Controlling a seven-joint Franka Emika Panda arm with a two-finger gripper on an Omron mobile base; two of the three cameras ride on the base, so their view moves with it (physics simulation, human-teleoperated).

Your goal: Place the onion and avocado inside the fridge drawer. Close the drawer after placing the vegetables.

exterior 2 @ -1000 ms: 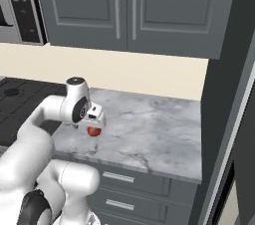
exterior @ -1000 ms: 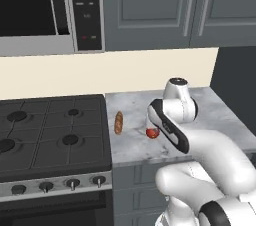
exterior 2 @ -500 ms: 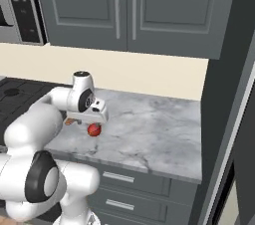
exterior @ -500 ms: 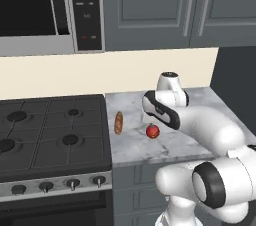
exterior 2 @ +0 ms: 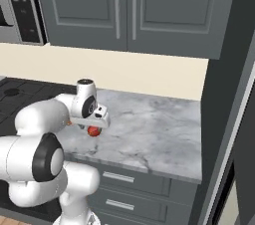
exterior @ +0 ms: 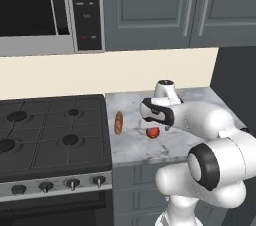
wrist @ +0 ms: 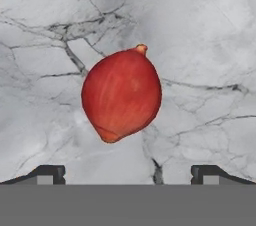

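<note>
Hand view: hand [wrist: 128, 174] spread wide above the onion [wrist: 121, 95].

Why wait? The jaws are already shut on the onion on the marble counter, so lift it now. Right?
Not right. The gripper is open above the onion, which lies free on the marble counter. The hand view shows both fingertips clear of it.
</note>
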